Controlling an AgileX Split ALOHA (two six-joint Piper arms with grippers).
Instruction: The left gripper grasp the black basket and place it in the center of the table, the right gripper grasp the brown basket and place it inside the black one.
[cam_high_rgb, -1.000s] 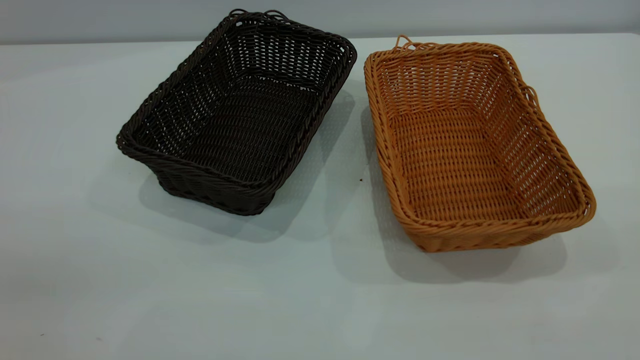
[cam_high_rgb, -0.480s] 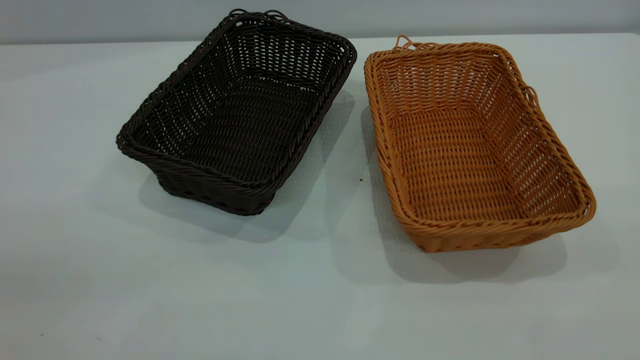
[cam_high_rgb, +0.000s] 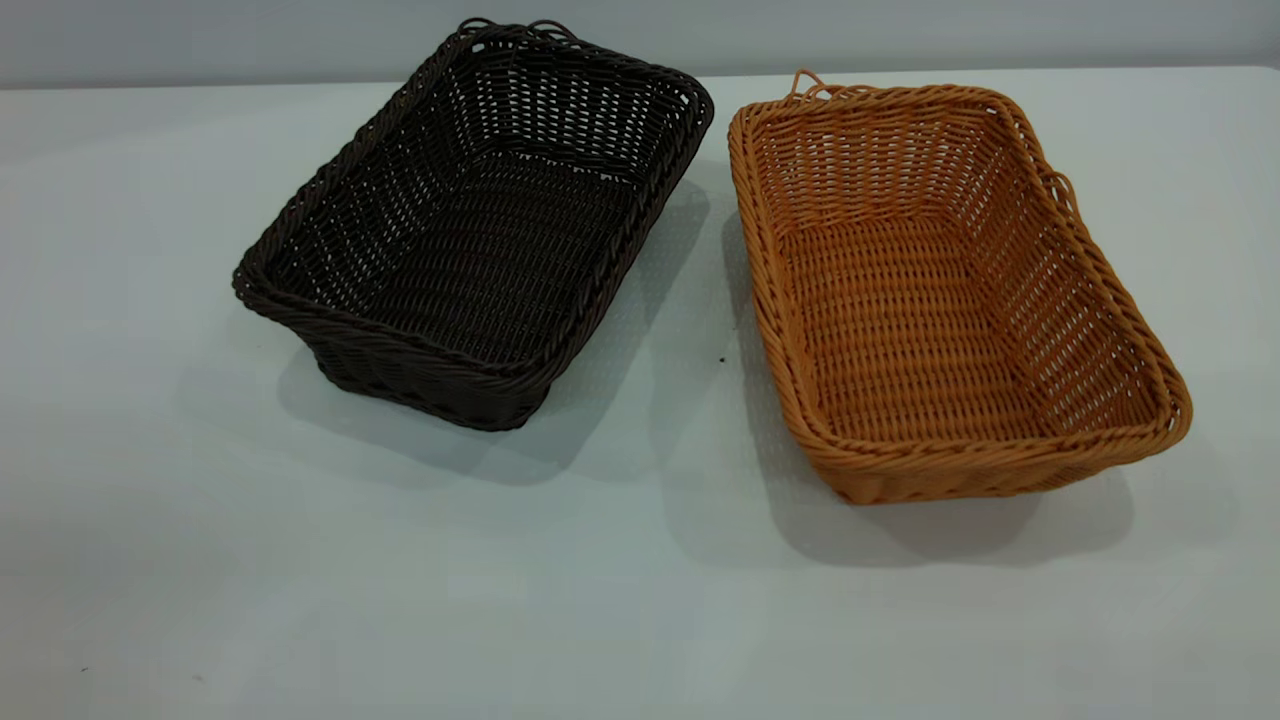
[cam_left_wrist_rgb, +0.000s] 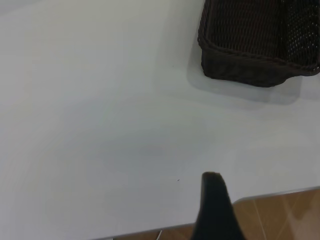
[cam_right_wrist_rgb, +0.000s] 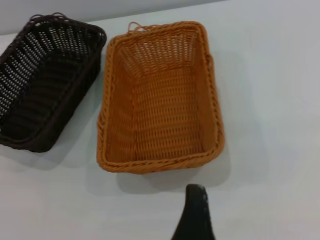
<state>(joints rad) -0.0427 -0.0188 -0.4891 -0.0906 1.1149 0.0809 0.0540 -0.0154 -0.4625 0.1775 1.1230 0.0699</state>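
The black basket (cam_high_rgb: 470, 230) stands empty on the white table (cam_high_rgb: 620, 600), left of centre, turned at an angle. The brown basket (cam_high_rgb: 940, 290) stands empty beside it on the right, a narrow gap between them. Neither gripper shows in the exterior view. In the left wrist view a dark part of the left gripper (cam_left_wrist_rgb: 212, 200) hangs over the table's near edge, far from the black basket (cam_left_wrist_rgb: 255, 45). In the right wrist view a dark part of the right gripper (cam_right_wrist_rgb: 196, 210) hovers over bare table just short of the brown basket (cam_right_wrist_rgb: 160, 100); the black basket (cam_right_wrist_rgb: 45, 80) lies beyond.
A tiny dark speck (cam_high_rgb: 722, 359) lies on the table between the baskets. The table's edge and a wooden floor (cam_left_wrist_rgb: 280, 215) show in the left wrist view. A grey wall (cam_high_rgb: 200, 40) runs behind the table.
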